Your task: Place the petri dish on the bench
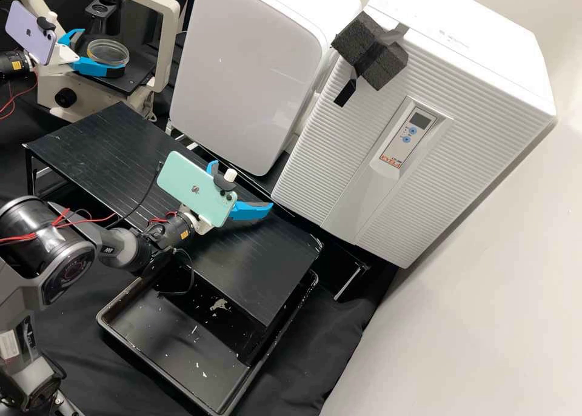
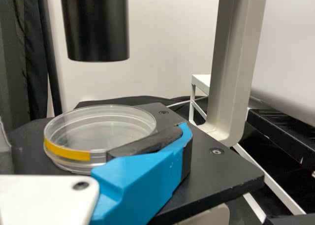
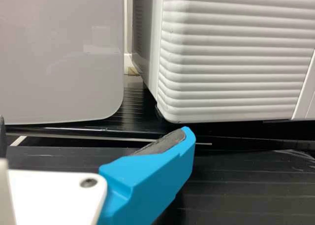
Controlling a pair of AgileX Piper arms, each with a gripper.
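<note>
Above the black microscope stage (image 1: 136, 79), in the high view, my left gripper (image 1: 91, 51) stands open around the clear petri dish (image 1: 109, 53). The left wrist view shows the round, lidded petri dish (image 2: 101, 129) with yellow tape on its rim, on the dark stage (image 2: 216, 173); one finger's dark pad (image 2: 147, 144) lies along its side. My right gripper (image 1: 233, 188) is over the black bench (image 1: 91, 155), open with nothing between its fingers. In the right wrist view one blue finger (image 3: 152, 178) points towards the white appliances.
The microscope's cream frame (image 1: 167, 40) rises beside the stage, with a black cylinder (image 2: 96, 25) above it. Two white appliances (image 1: 242, 70) (image 1: 327, 179) stand behind the bench. A black tray (image 1: 182, 355) lies below the bench's front edge.
</note>
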